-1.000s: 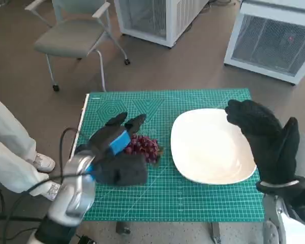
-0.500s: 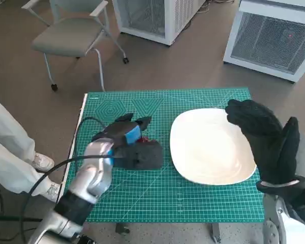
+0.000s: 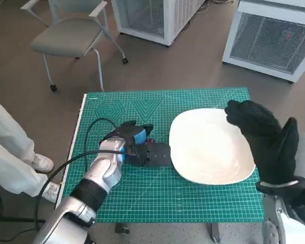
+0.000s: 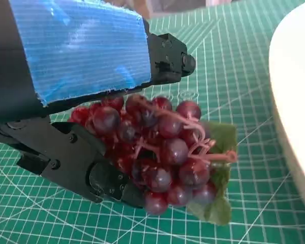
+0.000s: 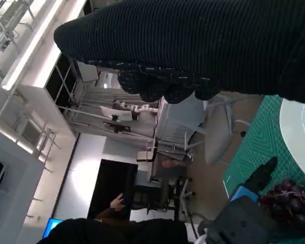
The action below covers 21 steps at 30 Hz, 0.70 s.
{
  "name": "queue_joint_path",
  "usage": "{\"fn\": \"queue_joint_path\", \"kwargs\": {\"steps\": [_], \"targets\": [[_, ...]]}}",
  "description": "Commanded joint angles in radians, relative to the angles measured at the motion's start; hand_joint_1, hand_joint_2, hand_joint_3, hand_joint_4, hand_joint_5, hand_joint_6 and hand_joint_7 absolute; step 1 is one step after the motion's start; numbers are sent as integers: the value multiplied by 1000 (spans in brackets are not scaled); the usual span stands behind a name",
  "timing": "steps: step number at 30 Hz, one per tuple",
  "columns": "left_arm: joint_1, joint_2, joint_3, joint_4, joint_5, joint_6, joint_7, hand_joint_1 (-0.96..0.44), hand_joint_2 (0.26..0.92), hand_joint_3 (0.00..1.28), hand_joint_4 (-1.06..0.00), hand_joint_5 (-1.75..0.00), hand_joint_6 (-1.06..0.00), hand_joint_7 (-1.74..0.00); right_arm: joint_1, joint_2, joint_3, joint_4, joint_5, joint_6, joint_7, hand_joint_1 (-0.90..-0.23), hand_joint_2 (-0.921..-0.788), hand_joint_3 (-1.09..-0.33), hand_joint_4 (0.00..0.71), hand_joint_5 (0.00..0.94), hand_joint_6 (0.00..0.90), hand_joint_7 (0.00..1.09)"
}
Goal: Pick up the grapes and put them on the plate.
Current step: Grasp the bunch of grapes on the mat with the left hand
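Early on: less than half done, judged from grip and position alone.
Grapes (image 4: pixel 162 152): dark red bunch with a green leaf, between the open fingers at centre of the left wrist frame; seen in the head frame only as a sliver of red at centre, just left of the plate; whether lifted off the mat or resting on it, cannot tell.
Left hand (image 3: pixel 137 145): centre-left of the head frame, blue tape on its back, black fingers (image 4: pixel 81 162) open around the bunch on both sides.
Plate (image 3: pixel 208 147): white, right of centre in the head frame, bare across its visible face; near rim just beside the left hand.
Right hand (image 3: pixel 267 137): black glove, right edge of the head frame, raised over the plate's far right rim, holding nothing; fingers together and loosely extended, exact spread hard to tell.
Mat (image 3: pixel 142 193): green cutting mat with a white grid, covering the small table, lower centre of the head frame.
Done: left hand brought to the grapes.
Left: grip the grapes, carry over the rim, set down on the plate, let go.
Bystander: a trouser leg (image 3: pixel 7 147) and shoe at the left edge of the head frame.
Background: grey chair (image 3: pixel 71 35) upper left, white cabinets along the top.
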Motion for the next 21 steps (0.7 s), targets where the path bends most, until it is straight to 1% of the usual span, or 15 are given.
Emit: {"fn": "queue_joint_path", "kwargs": {"steps": [1,12,14,16,19,20,21], "targets": [[-39,-23,-11,53,-14,-15,15,-82,724,3,1,1,-196,-9,23,-3,-3,10,2,11,9,-326,-921,-603,449,828,246,996],[-55,-55,-56,158,4,-43,54,-38,739,9,-3,-1,-222,-14,30,-2,-2,-2,3,14,10,-329,-921,-603,448,832,245,998],[-57,-59,-61,171,3,-44,59,-17,753,16,-11,-4,-233,-17,30,-3,-2,-3,4,15,10,-330,-921,-603,447,833,245,998],[-59,-60,-65,180,2,-46,65,32,783,31,-25,-8,-250,-21,30,-3,-2,-3,4,16,10,-331,-921,-602,447,834,245,999],[-57,-59,-70,187,2,-54,80,119,841,68,-65,-12,-282,-23,30,-2,-2,-3,3,16,9,-333,-921,-602,446,835,244,999],[-57,-60,-70,190,1,-55,89,142,857,82,-115,-30,-294,-22,31,-2,-1,-3,3,16,9,-333,-921,-602,446,835,244,999],[-58,-61,-71,195,1,-56,99,165,867,98,-174,-112,-306,-23,31,-1,-1,-3,2,15,9,-334,-921,-602,446,836,244,1000]]}}
